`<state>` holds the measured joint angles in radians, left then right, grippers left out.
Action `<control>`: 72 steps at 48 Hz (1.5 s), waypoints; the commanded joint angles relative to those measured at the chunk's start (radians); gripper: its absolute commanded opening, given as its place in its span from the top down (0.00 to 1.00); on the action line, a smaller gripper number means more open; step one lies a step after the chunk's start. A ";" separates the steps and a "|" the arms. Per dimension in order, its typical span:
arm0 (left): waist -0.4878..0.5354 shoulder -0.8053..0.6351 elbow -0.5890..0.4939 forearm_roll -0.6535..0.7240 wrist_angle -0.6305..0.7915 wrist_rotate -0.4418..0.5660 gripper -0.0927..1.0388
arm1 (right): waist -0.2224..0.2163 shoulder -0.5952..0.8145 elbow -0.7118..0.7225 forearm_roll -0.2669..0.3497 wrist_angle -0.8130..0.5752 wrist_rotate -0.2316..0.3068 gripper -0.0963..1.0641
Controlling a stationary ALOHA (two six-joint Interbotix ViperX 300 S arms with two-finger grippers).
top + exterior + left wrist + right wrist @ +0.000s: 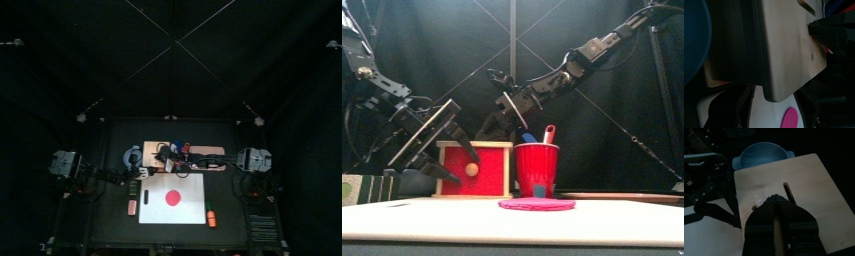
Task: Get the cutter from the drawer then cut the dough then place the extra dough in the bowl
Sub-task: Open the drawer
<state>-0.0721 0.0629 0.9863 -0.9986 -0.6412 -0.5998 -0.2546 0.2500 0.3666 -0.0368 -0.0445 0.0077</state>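
box (807, 185): pale matt wood | cup (536, 166): glossy red plastic

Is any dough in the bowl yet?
No, the right wrist view shows the blue-grey bowl bare inside, and the red dough disc lies whole on the white board.

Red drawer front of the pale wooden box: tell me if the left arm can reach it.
Probably yes: the left end effector hangs right beside the red drawer front, the red cup stands off to one side, and the right end effector is over the box top.
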 commanded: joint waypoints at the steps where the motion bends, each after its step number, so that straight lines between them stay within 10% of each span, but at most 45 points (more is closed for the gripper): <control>1: 0.008 0.006 -0.032 -0.002 -0.015 0.002 0.16 | 0.000 -0.012 -0.005 0.002 0.014 0.002 0.88; 72: 0.000 0.035 -0.037 0.017 -0.011 0.012 0.41 | 0.002 -0.008 -0.006 0.002 0.014 0.002 0.88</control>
<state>-0.0736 0.0997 0.9587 -0.9833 -0.6519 -0.5890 -0.2531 0.2500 0.3651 -0.0368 -0.0430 0.0077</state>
